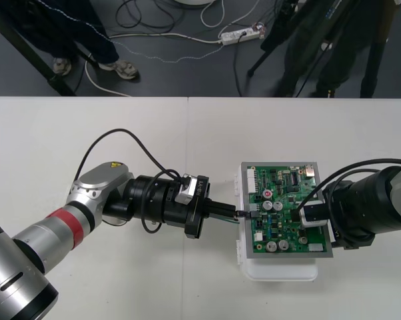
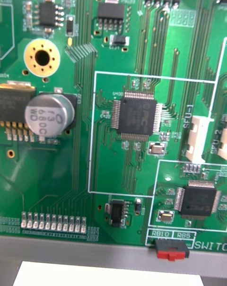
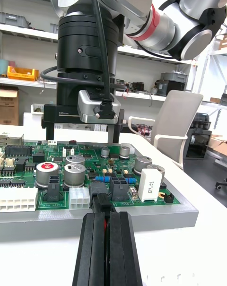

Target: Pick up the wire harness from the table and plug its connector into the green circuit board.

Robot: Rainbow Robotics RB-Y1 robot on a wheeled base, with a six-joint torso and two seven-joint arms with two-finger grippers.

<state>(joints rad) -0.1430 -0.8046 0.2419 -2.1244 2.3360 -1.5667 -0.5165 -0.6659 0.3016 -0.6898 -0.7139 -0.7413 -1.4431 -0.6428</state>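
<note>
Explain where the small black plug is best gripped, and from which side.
By its rear body, from the left edge of the board, level with the table. The left pincer is shut on the plug this way; its front faces the board, so that end should likely stay free.

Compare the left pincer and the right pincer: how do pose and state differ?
The left pincer lies level at the green circuit board's edge; the right pincer points down over it. The left is shut on the wire harness; the right is open, empty. Both have black fingers.

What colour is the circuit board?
Green; the circuit board shows best in the right wrist view.
</note>
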